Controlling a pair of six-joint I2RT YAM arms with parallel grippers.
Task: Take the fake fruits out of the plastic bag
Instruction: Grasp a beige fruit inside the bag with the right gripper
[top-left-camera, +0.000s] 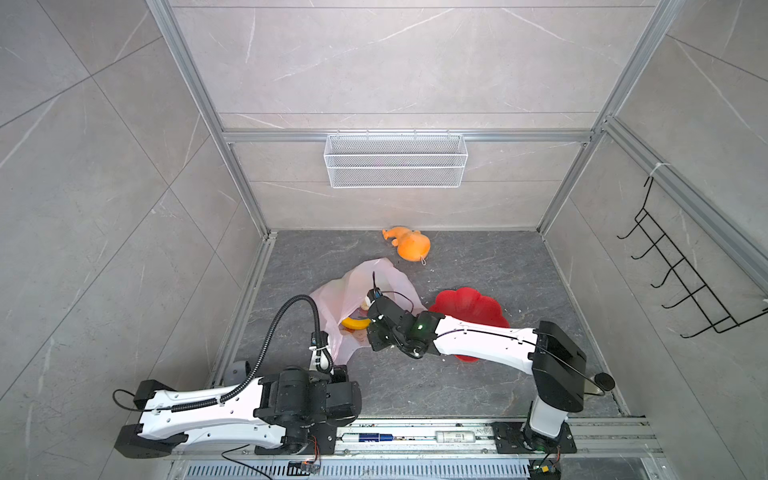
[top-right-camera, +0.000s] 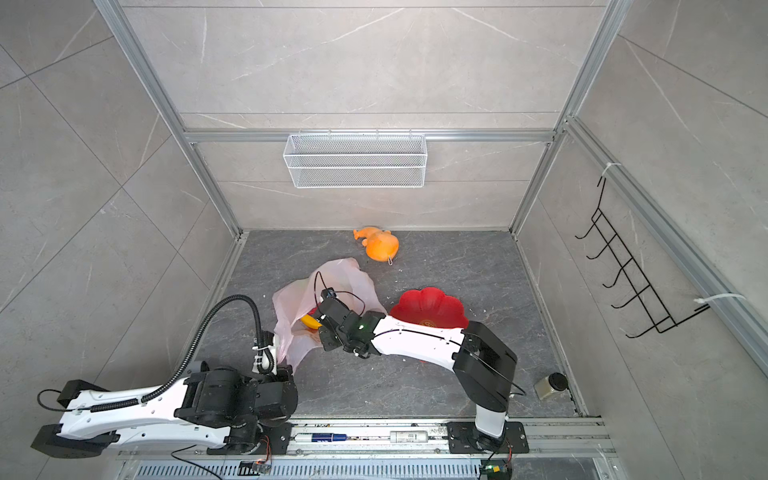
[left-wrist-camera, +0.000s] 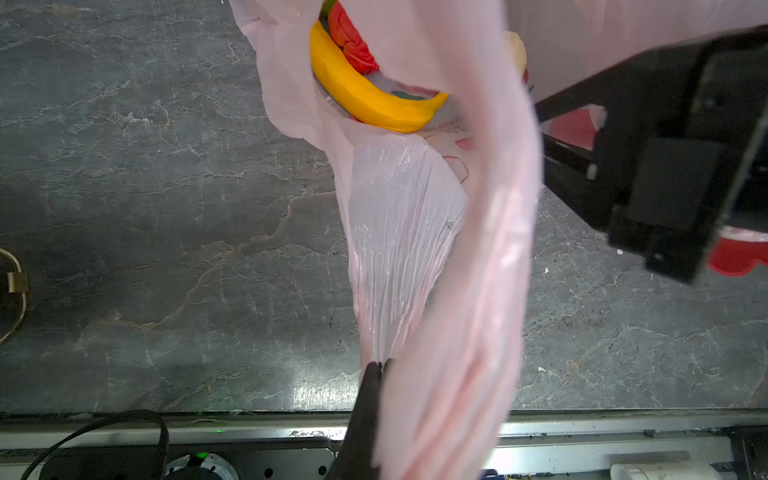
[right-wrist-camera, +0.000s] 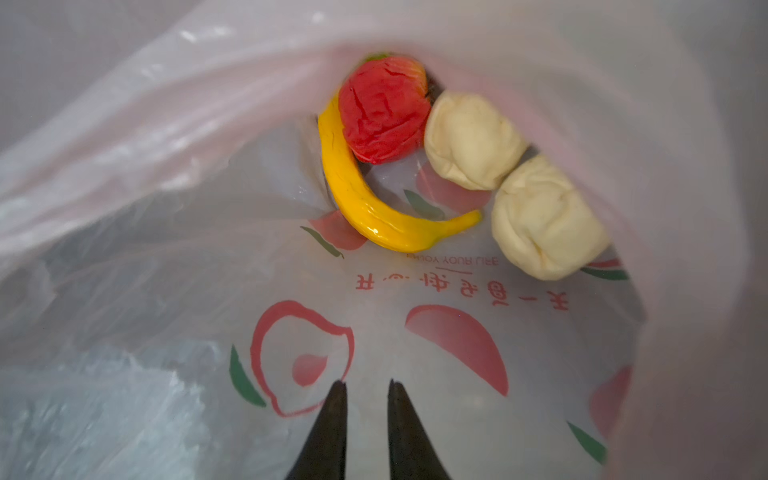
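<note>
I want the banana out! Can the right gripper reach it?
Probably yes: the right gripper is inside the plastic bag with nothing between it and the banana; the left gripper holds the bag up.

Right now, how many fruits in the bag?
4, all deep in the bag: banana, red ball against it, beige lump beside that, second lump touching it. More may be hidden.

left arm (top-left-camera: 199, 409) lies low along the near edge, wrist turned toward the far side; left gripper (left-wrist-camera: 377, 368) is clamped tight on a fold of the plastic bag (left-wrist-camera: 399, 216). right arm (top-left-camera: 482, 336) reaches left from its near-right base, wrist tipped down; right gripper (right-wrist-camera: 368, 384) shows a narrow gap, seemingly gripping nothing.
</note>
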